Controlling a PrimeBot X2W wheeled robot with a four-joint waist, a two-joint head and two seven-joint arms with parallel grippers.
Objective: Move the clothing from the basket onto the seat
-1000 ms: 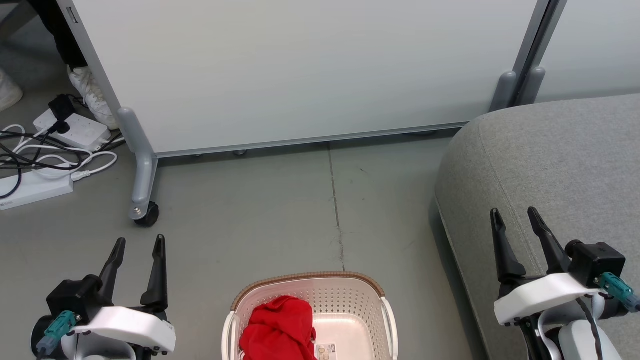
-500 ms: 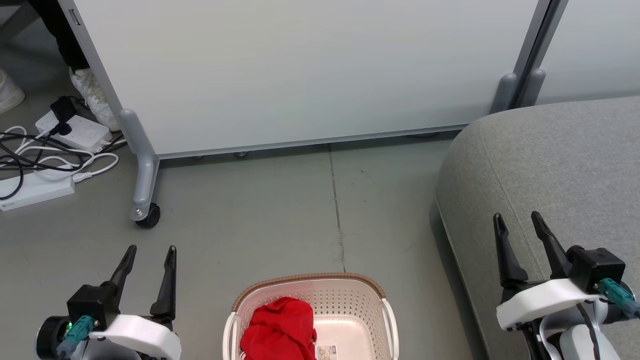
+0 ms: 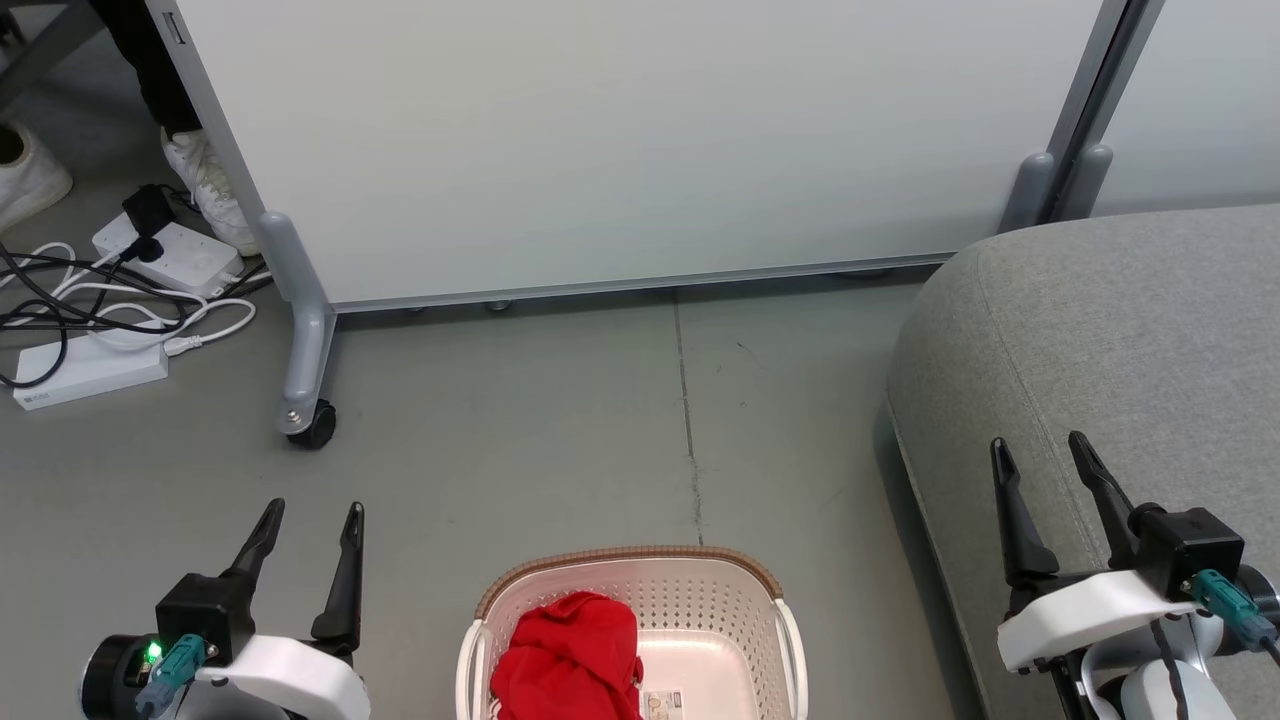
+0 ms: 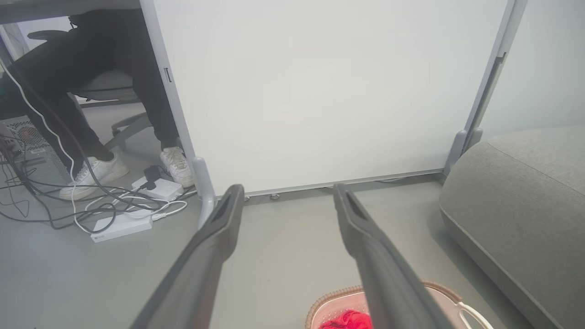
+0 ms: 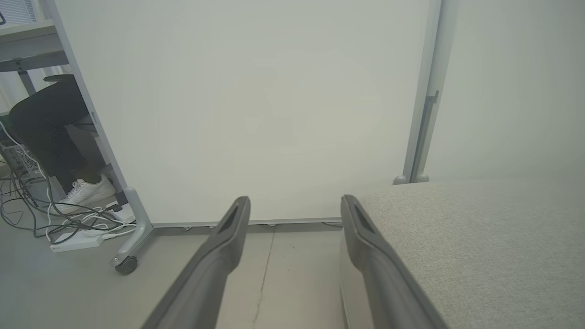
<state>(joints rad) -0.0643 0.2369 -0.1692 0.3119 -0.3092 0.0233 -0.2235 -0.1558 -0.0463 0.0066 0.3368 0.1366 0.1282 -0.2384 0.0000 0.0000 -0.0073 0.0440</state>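
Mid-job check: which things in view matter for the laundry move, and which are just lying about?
For the job:
- clothing, in the basket
- seat
- left tool and right tool, both open

Lying about:
- power strips with cables
- wheeled partition
- a person's shoes

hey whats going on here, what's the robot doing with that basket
It is about to move laundry, but no grasp has begun. The red clothing lies bunched in the white basket on the floor, and nothing lies on the visible part of the grey seat. The left end effector and the right end effector are both open and empty, one on each side of the basket, the right one by the seat's edge.
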